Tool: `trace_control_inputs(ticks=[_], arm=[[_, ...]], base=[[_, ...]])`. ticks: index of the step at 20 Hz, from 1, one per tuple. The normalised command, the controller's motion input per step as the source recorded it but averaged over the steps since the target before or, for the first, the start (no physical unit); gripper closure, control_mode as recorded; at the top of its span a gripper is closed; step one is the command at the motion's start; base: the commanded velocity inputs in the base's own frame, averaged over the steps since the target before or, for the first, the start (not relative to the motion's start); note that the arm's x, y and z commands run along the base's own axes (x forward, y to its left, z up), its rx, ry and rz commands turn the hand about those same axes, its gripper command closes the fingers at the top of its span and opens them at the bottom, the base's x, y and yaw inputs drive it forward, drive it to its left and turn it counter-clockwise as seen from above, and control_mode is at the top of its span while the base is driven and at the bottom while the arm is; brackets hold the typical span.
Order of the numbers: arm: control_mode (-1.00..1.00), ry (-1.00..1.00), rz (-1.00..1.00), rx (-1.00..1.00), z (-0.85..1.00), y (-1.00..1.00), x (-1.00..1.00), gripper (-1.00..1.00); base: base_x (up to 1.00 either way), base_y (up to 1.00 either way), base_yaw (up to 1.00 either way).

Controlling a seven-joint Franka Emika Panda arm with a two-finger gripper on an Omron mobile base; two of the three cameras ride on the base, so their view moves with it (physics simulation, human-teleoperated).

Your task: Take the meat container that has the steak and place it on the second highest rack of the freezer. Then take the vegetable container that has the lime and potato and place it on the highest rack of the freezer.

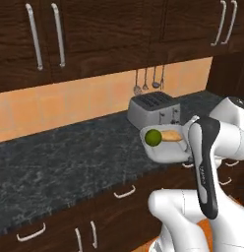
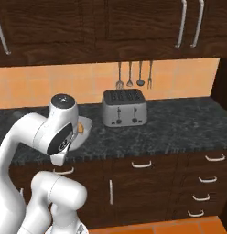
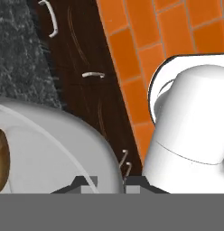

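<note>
A white vegetable container (image 1: 166,150) holds a green lime (image 1: 153,137) and a tan-orange potato (image 1: 172,136). It hangs at the counter's front edge, partly behind my forearm. In the hand view, my gripper (image 3: 110,184) is shut on the container's rim (image 3: 64,131), and the potato (image 3: 1,158) shows at the left edge. In the right base view, the container (image 2: 84,132) and a bit of the potato (image 2: 81,128) stick out from behind my arm's upper joint. The freezer, its racks and the steak are out of view.
A silver toaster (image 1: 153,109) (image 2: 124,108) stands on the dark stone counter (image 1: 70,152) behind the container, with utensils (image 2: 133,75) hanging above it. Dark wall cabinets are overhead and drawers (image 2: 202,178) below. The floor (image 3: 145,45) is orange tile.
</note>
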Motion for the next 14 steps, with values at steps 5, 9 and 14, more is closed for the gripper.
trace_control_inputs(ticks=[5, 9, 14], arm=[[1.0, 0.0, 0.0, 0.0, 0.0, 0.0, 0.0, 1.0], [1.0, 0.0, 0.0, 0.0, 0.0, 0.0, 0.0, 1.0], [1.0, 0.0, 0.0, 0.0, 0.0, 0.0, 0.0, 1.0]], base=[[0.0, -0.31, -0.89], [0.0, -0.23, -0.9], [0.0, -0.23, -0.9]])
